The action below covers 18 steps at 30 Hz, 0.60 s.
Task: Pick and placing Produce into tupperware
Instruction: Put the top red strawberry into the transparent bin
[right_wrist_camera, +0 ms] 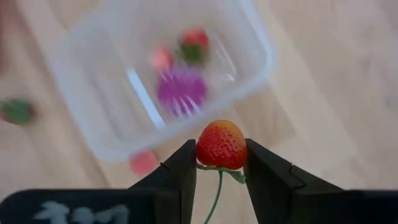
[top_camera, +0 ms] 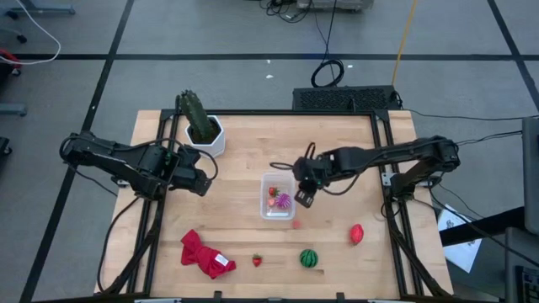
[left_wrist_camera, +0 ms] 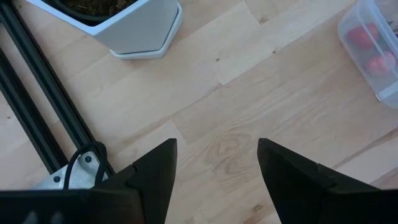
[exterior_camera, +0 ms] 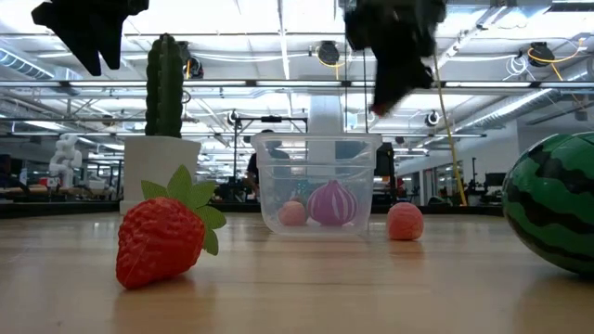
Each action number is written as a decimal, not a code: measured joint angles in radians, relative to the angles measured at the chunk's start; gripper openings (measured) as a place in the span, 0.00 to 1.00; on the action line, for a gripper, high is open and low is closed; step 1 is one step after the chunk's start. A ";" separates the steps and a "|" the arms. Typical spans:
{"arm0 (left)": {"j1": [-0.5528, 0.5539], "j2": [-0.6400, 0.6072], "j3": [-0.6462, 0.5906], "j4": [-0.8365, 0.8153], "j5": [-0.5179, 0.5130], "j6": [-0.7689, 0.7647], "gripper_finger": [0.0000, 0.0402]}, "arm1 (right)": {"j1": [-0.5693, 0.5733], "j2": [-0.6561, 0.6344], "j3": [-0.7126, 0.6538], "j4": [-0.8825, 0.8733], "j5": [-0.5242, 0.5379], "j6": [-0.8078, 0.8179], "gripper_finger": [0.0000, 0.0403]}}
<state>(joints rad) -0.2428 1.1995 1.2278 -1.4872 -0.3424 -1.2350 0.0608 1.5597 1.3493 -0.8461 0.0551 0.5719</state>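
A small red strawberry [right_wrist_camera: 222,145] is held between the fingers of the right hand [top_camera: 303,195], raised just beside the right edge of the clear tupperware [top_camera: 266,210] at mid-desk. A purple striped ball [top_camera: 283,200] and red pieces are already inside. If released here, the strawberry could be dropped outside the rim. The left hand [left_wrist_camera: 214,168] is parked partly open, left of the tub.

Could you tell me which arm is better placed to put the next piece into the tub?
The right. Its tool already grips a strawberry right beside the tub, while the left tool is open, empty and farther away.
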 joint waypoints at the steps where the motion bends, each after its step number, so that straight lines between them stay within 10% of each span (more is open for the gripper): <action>1: 0.000 0.000 0.000 0.000 0.000 0.000 0.57 | 0.000 0.000 0.028 0.001 0.000 -0.019 0.27; 18: 0.000 0.000 0.000 0.000 0.000 -0.030 0.57 | 0.000 0.250 0.400 -0.149 -0.003 -0.301 0.27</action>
<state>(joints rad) -0.2424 1.1992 1.2278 -1.4868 -0.3420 -1.2648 0.0608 1.8100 1.7489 -0.9952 0.0518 0.2710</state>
